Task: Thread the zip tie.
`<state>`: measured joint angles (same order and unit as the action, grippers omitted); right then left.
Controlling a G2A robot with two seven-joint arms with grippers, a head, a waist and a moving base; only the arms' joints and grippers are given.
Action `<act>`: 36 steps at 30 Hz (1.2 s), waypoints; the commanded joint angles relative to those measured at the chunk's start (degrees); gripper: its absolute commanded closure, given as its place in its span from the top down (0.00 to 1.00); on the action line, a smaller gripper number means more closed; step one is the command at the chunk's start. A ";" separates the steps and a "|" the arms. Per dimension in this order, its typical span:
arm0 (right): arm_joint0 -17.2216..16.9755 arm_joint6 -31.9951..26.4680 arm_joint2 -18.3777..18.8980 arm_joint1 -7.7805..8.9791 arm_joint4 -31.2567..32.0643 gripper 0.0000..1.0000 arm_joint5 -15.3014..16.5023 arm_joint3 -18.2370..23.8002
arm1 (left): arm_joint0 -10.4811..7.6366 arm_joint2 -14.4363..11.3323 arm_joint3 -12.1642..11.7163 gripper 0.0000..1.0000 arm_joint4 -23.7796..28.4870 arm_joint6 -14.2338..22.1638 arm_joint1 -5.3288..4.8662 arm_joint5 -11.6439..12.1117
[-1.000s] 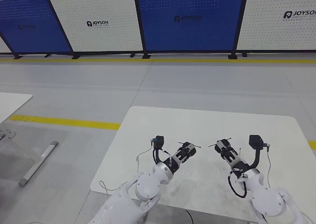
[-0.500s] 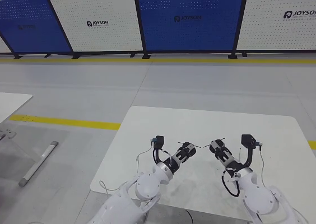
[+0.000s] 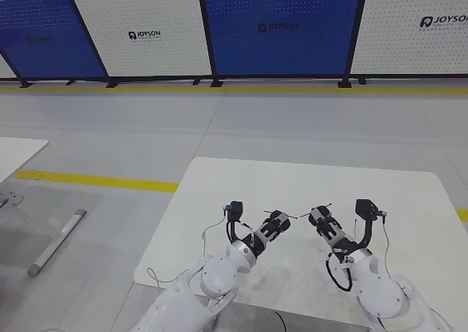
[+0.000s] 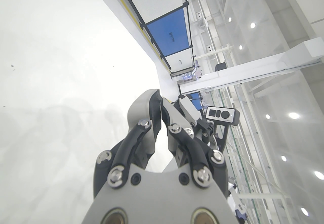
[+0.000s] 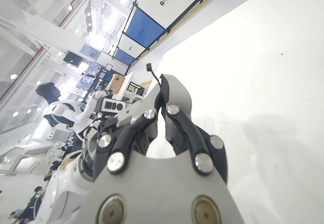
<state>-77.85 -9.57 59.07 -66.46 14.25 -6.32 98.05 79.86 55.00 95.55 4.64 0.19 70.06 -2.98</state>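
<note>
A thin black zip tie [image 5: 153, 74] sticks out past the tips of my right gripper [image 5: 162, 79], its small square head at the free end. That gripper is shut on it. In the top view the right gripper [image 3: 318, 218] hovers over the near middle of the white table [image 3: 300, 178], with the zip tie [image 3: 306, 216] showing as a fine dark strand at its tips. My left gripper [image 3: 279, 221] faces it a short gap away, shut, with another thin black strand across its tips. From the left wrist, the left gripper [image 4: 161, 97] has its jaws pressed together, and the right gripper [image 4: 186, 106] is just beyond.
The table's front edge [image 3: 242, 295] lies close under both arms, with bare tabletop toward the back and right. A second white table [image 3: 2, 158] stands off to the left across the floor. Blue and white partition panels [image 3: 280, 37] line the back.
My right gripper has moved left toward the left gripper, narrowing the gap between the two. The left arm has stayed where it was.
</note>
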 commanded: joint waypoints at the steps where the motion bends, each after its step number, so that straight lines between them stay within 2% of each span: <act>1: 0.19 -0.27 -0.21 -0.16 0.07 0.00 -0.13 -0.30 | 0.00 0.00 0.00 0.00 0.00 0.00 0.00 0.00; 8: 0.84 -0.36 -0.88 -0.80 0.30 0.00 -0.07 -1.10 | 0.00 0.00 0.00 0.00 0.00 0.00 0.00 0.00; 19: -0.74 -0.46 1.45 -0.97 0.40 0.00 0.53 -0.11 | 0.00 0.00 0.00 0.00 0.00 0.00 0.00 0.00; 31: -0.06 -1.85 -0.01 -1.76 1.94 0.00 0.46 -1.61 | 0.00 0.00 0.00 0.00 0.00 0.00 0.00 0.00; 36: -0.64 -1.17 1.25 -1.84 1.85 0.00 1.07 -1.07 | 0.00 0.00 0.00 0.00 0.00 0.00 0.00 0.00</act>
<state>-78.31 -10.75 60.02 -68.32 16.20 -5.35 96.85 79.86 55.00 95.55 4.64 0.19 70.06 -2.98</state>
